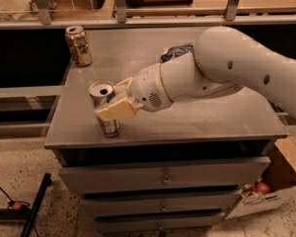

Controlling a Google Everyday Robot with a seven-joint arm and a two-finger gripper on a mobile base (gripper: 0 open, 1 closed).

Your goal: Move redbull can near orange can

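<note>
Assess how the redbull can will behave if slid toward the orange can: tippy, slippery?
Likely tippy: the redbull can is tall and slim on a narrow base, near the front edge of the cabinet top. Probably slick: smooth metal wall, so the gripper, jaws closed around its middle, may slip. Opened top suggests it could be light, though contents aren't visible.
</note>
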